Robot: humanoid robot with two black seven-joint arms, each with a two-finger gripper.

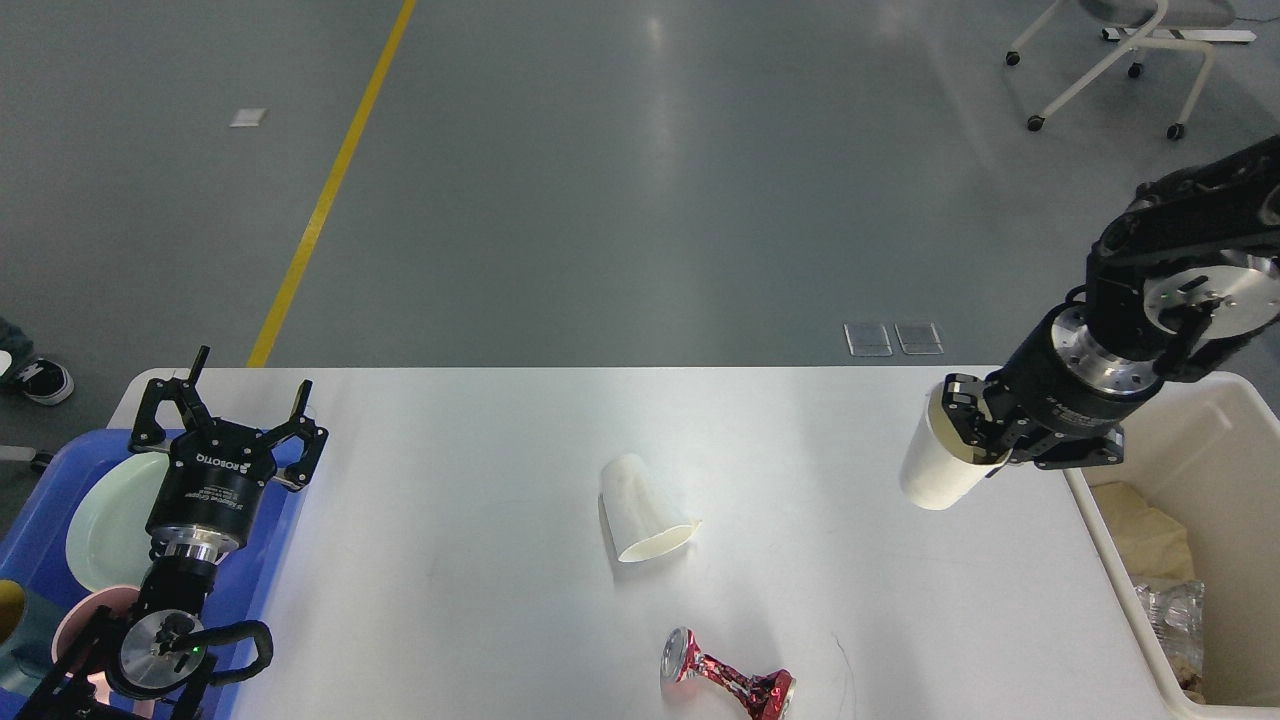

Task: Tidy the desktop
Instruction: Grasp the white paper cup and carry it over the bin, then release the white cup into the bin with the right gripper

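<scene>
Nearest us, a crushed red can (727, 683) lies on the white desktop (480, 560), which fills the lower view. Mid-table lies a tipped paper cup (643, 510). Our left gripper (228, 412) hangs spread wide over the blue tray (40, 478); our right gripper (968, 435) clamps a white paper cup (932, 470) beside the cream bin (1240, 430). Beyond lies grey floor (620, 180) with a yellow line (325, 190).

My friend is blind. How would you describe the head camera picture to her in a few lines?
The robot's right gripper holds a white paper cup above the right end of the white desktop, near a cream bin. Another paper cup lies tipped over mid-table, with a crushed red can closer to the camera. The left gripper hangs with jaws apart over a blue tray of dishes.
</scene>
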